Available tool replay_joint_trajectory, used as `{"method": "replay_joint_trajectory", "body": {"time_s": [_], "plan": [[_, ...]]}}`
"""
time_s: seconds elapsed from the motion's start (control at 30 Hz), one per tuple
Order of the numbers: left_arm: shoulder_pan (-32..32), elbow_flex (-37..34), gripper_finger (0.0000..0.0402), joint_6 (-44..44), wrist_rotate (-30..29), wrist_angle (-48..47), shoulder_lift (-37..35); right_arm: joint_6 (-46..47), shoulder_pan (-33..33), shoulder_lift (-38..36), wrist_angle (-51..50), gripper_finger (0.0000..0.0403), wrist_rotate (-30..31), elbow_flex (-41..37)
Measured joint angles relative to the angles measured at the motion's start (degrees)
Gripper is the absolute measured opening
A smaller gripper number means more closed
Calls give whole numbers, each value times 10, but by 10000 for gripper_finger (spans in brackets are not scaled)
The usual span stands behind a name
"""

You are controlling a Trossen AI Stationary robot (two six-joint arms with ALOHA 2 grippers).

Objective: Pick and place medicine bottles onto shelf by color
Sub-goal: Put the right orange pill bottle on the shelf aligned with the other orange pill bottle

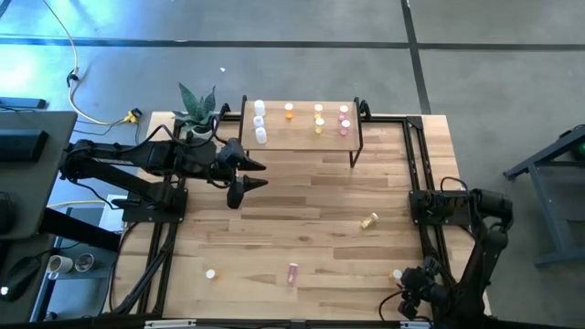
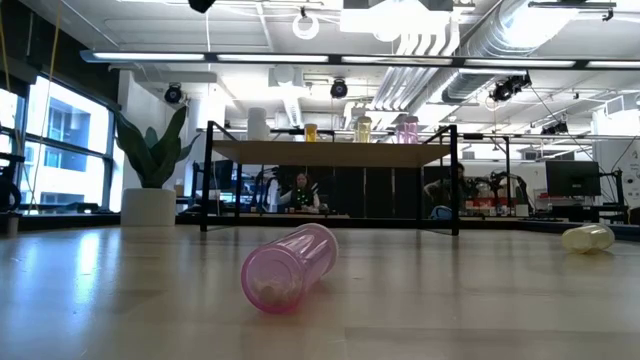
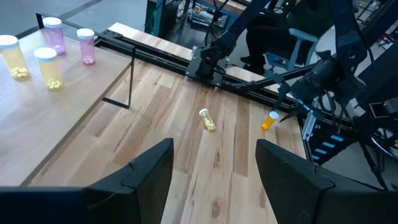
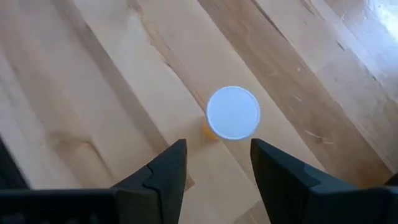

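Medicine bottles are being sorted on the table, and one orange bottle (image 4: 232,115) with a white cap is seen standing upright directly below the right gripper (image 4: 214,163), whose two dark fingers are parted, hold nothing and are kept clear of the cap. In the high view this right gripper (image 1: 413,298) is found at the near right corner of the table (image 1: 302,196), with the same orange bottle (image 1: 398,274) just beside it. The left gripper (image 1: 249,178) is held above the table in front of the shelf (image 1: 306,134), its fingers spread wide and empty (nothing is seen between them in the left wrist view). On the shelf, white bottles (image 1: 260,122) are grouped at the left end, orange-yellow ones (image 1: 318,119) in the middle and pink ones (image 1: 344,120) at the right end. Three more bottles are left on the tabletop: a yellow bottle (image 1: 369,220) lying on its side right of centre, a pink bottle (image 1: 292,272) lying near the front edge, and a small orange one (image 1: 210,273) to its left. A potted plant (image 1: 196,114) is placed beside the shelf's left end.
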Motion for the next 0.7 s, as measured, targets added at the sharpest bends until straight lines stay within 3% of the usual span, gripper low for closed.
{"method": "replay_joint_trajectory", "body": {"time_s": [0.7], "plan": [[0,0,216,1,0,0,0,13,-38,1,-11,169,15,0]]}}
